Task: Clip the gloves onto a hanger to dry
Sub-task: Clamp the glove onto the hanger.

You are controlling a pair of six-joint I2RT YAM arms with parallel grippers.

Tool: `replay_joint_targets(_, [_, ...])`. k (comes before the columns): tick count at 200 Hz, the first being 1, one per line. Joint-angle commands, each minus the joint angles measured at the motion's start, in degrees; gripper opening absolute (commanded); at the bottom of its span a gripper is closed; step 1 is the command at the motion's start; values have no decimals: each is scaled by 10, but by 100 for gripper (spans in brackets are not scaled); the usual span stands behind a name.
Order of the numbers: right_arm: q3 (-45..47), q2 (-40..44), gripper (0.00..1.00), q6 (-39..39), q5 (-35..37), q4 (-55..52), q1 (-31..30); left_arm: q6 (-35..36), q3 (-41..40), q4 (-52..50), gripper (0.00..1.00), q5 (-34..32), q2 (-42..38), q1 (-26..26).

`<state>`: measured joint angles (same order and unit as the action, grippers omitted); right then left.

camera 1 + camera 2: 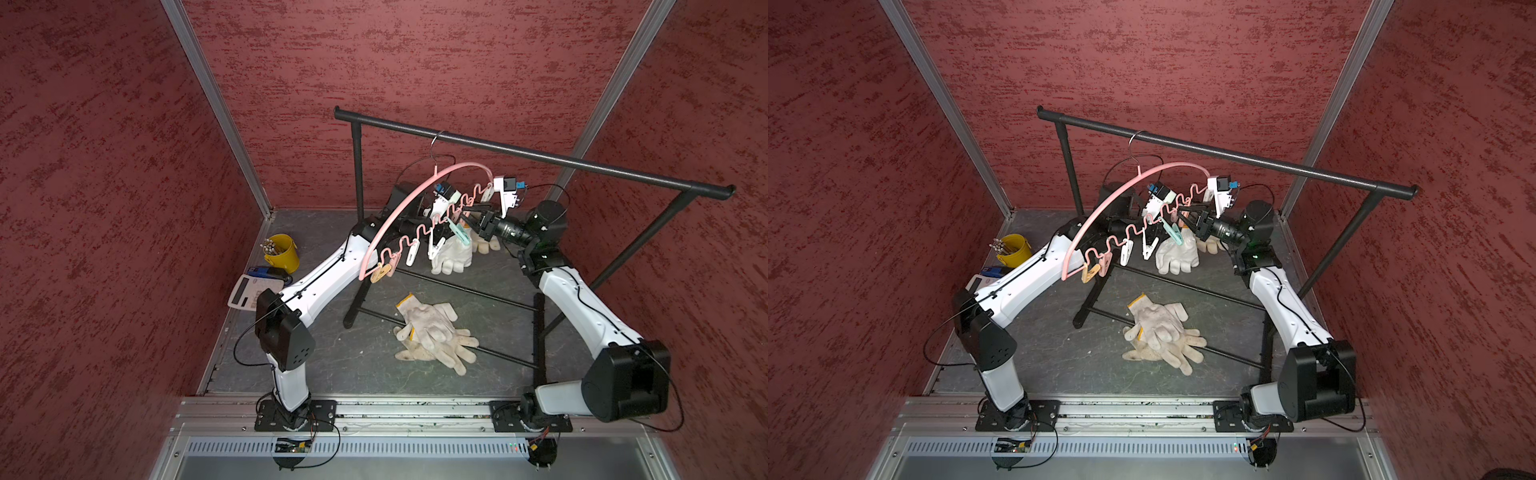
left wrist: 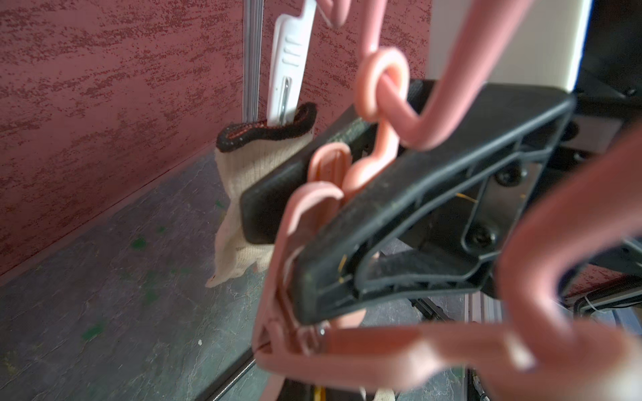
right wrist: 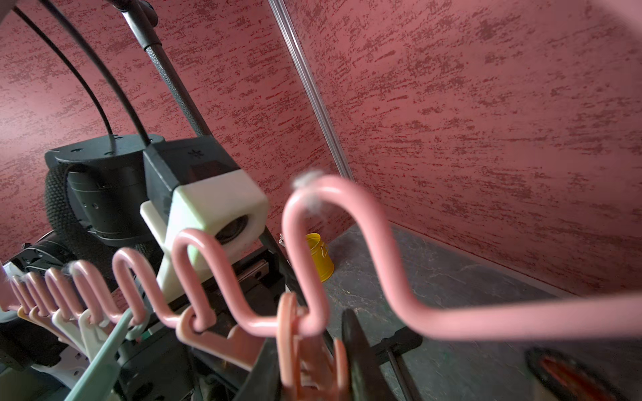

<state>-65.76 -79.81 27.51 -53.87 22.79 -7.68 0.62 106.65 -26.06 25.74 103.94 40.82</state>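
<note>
Right claw [image 3: 307, 330] clamps a pink peg [image 3: 288, 333] on the hanger [image 3: 451, 323]. Left claw [image 2: 278, 250] is closed at its wavy bar. Gloves [image 1: 432, 332] lie mid-table [image 1: 332, 365].

Both arms raised, reaching inward — L pincer [image 2: 288, 250] closed tight, R pincer [image 3: 309, 361] clamped.

Both arms [image 1: 320, 282] are white with black joints [image 1: 282, 336]

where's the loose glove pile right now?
In both top views the loose glove pile lies centre-front between the two arms, across a base bar of the black rack, on the robot's side of the pink hanger.
</note>
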Motion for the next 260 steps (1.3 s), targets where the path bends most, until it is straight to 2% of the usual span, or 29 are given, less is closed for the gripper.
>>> replay_joint_targets(1, [7,17,11,-6,-17,24,-3,11,-5,15,0,7,-21,-2])
replay_joint_targets(95, [15,19,11,-3,-16,32,2,45,-69,53,0,25,-62,-12])
replay_joint_targets(156, [18,19,11,-4,-17,35,5,53,-65,63,0,46,-62,-10])
replay_joint_targets(260, [33,28,11,14,-33,59,4,27,-48,56,0,27,-49,-16])
